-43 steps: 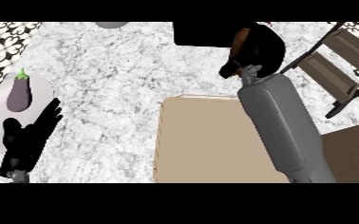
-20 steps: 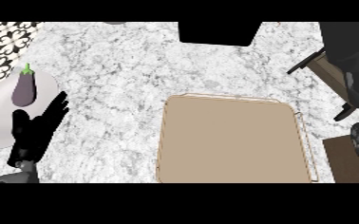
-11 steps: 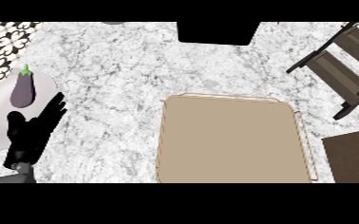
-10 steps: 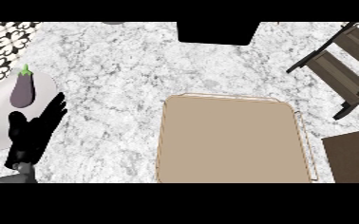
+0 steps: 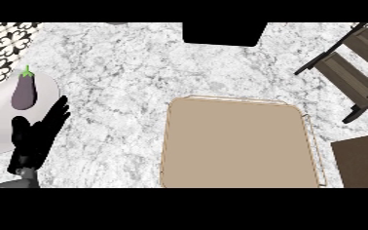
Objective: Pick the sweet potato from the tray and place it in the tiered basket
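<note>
The sweet potato shows neither on the tray [image 5: 237, 148] nor on the visible tiered basket [image 5: 343, 74], and the right hand is out of view, so verify seating inside a tier before release; the left hand [image 5: 34, 137] rests lower left, fingers straight.

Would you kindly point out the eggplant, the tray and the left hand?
eggplant [image 5: 23, 93], head view, purple body.
tray [image 5: 237, 146], head view, bare floor.
left hand [image 5: 33, 143], head view, palm.
</note>
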You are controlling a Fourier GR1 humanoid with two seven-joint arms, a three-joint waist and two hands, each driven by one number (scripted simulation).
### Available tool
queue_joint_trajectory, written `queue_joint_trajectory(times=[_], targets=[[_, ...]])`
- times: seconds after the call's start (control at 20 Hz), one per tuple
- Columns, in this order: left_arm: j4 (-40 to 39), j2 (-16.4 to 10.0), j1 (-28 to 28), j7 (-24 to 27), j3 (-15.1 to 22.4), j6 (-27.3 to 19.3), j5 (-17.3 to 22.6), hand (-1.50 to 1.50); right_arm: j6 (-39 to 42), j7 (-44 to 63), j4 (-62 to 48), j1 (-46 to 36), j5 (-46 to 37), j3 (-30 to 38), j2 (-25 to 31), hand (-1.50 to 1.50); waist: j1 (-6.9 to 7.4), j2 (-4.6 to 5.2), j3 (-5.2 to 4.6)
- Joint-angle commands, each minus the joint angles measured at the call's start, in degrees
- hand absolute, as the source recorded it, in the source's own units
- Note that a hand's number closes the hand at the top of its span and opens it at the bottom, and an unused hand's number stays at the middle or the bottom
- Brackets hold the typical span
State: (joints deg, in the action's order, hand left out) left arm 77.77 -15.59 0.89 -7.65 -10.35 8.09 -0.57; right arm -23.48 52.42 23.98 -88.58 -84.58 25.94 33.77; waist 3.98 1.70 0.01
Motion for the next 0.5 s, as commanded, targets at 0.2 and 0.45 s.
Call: queue_joint_trajectory(times=[0.2, 0.45], targets=[[0.24, 0.2, 0.62, -1.9, 0.01, -0.13, 0.27, 0.0, 19.92, -7.29, -10.72, -0.94, -10.71, -9.63, 9.36, 1.5, -1.18, -0.47, -0.11], [-1.75, -0.09, 1.34, -0.26, -0.55, -0.25, -0.11, 0.0, 27.06, -14.28, -13.18, -4.81, -13.66, -12.99, 11.48, 1.5, -0.98, -0.35, -0.12]])
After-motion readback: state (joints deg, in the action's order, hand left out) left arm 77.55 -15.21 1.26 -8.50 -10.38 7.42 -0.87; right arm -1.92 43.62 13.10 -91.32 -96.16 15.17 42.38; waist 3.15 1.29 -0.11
